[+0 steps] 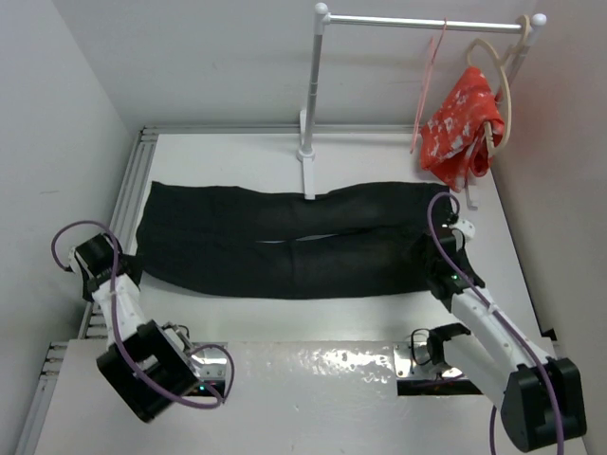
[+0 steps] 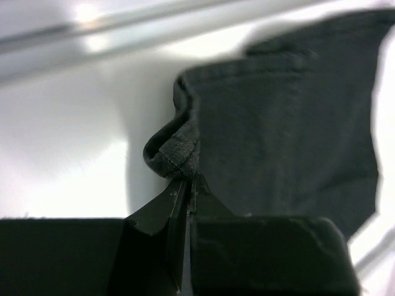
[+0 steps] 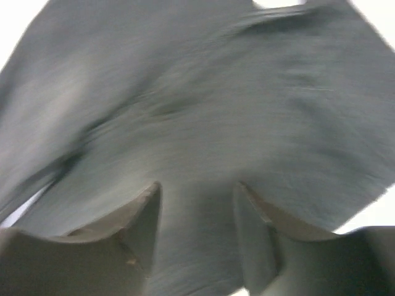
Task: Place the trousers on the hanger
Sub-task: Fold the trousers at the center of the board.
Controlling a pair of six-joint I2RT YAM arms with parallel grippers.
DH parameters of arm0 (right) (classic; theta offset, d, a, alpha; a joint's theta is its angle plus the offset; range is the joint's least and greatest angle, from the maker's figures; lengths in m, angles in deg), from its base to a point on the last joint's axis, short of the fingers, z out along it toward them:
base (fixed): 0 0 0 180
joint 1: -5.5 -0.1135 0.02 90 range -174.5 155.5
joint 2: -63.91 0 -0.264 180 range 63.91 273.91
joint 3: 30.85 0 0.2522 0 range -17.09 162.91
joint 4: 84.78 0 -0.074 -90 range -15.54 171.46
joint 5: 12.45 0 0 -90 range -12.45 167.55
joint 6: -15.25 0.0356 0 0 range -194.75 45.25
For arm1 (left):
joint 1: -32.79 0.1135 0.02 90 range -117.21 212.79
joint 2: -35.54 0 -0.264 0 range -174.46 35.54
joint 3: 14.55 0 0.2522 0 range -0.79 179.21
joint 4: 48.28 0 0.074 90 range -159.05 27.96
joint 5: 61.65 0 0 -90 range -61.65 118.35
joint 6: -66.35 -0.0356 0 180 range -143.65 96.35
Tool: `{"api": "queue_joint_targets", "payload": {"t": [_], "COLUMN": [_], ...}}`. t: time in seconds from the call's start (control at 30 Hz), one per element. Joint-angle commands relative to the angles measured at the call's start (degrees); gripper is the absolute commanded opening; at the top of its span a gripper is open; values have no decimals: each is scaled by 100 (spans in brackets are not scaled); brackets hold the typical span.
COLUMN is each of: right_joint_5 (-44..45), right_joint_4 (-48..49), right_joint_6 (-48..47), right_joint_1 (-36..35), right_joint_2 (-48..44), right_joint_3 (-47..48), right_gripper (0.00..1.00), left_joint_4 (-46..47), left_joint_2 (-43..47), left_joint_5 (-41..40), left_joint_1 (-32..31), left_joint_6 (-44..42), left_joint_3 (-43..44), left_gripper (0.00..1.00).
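Soft black trousers [image 1: 285,242] are laid flat on the white table [image 1: 237,161], their 9 o'clock hem pinched by the left gripper [image 2: 187,182]. The right gripper [image 3: 196,191] is spread apart over the cloth. The thin pink hanger [image 1: 428,76] is hung at 1 o'clock.

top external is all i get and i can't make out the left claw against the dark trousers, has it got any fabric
Observer: Yes. In the left wrist view the left claw is shut on a small raised fold at the edge of the trousers.
Operator: and the right one, gripping too
Observer: No. The right wrist view shows the right claw open, its fingers apart, with trouser fabric showing between them.
Operator: is it touching the cloth
Observer: I cannot tell, because that view is blurred. The fabric fills nearly all of it, and nothing is pinched.
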Motion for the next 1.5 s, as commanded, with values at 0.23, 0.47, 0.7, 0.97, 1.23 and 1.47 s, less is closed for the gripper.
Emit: {"api": "queue_joint_targets", "payload": {"t": [0.23, 0.47, 0.7, 0.97, 1.23, 1.47], "right_joint_5": [2173, 731, 255, 446, 1124, 1519], "right_joint_4": [-1615, -764, -297, -284, -1929, -3422], "right_joint_6": [1124, 835, 1185, 1081, 826, 440], "right_joint_1": [1963, 2741, 2733, 2733, 2733, 2733], "right_joint_2": [-396, 501, 1309, 1102, -1711, -2520], "right_joint_3": [-323, -411, -393, -306, 221, 1144], "right_gripper": [35, 58, 49, 0, 0, 0], "left_joint_4": [855, 1304, 1454, 1602, 1181, 656], "left_joint_2": [1233, 1305, 1313, 1348, 1533, 1770], "left_joint_5": [827, 1232, 1302, 1197, 1065, 917], "left_joint_1": [-221, -256, -247, -247, -273, -317], "left_joint_6": [604, 675, 648, 832, 921, 772], "left_joint_3": [-736, -956, -983, -983, -456, -201], "left_gripper": [0, 0, 0, 0, 0, 0]}}
